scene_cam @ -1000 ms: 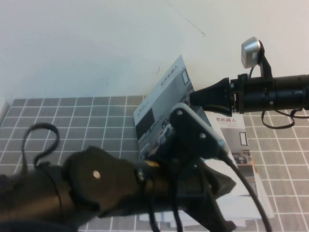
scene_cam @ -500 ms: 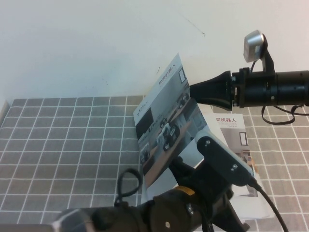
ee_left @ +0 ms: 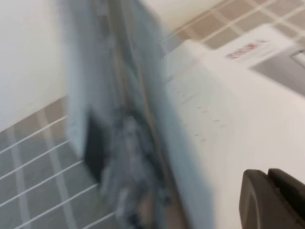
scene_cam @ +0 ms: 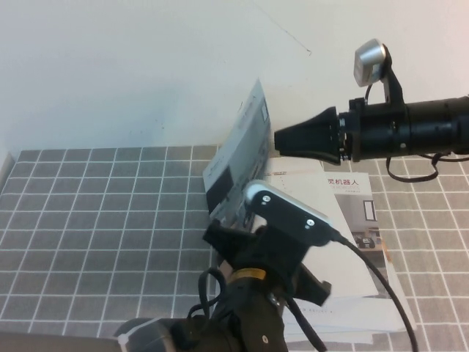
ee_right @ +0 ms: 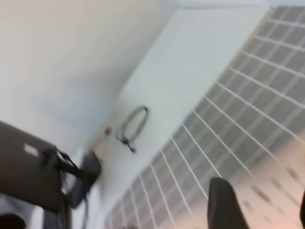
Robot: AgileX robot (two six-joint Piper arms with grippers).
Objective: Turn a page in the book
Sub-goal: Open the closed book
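Note:
The book lies open on the grey tiled mat. Its cover [scene_cam: 236, 158], with the robot photo, stands nearly upright on edge, and the white page [scene_cam: 311, 220] under it lies flat. In the left wrist view the cover [ee_left: 119, 143] is a blurred upright sheet beside the flat page [ee_left: 228, 114]. My right gripper [scene_cam: 278, 141] is open just right of the cover's upper edge; in its wrist view [ee_right: 261, 202] mostly the white wall and the tiled mat show. My left gripper [ee_left: 268, 175] is shut and empty over the flat page; in the high view its wrist camera [scene_cam: 287, 209] hides it.
A spare booklet [scene_cam: 359, 209] with a red title lies under the open book on the right, and more sheets [scene_cam: 381, 312] stick out near the front. The tiled mat [scene_cam: 102, 213] stretches to the left. A white wall [scene_cam: 146, 66] stands behind.
The cover has swung from leaning right to nearly upright. My right gripper has moved left with it. My left arm has shifted across the front, its wrist now below the cover.

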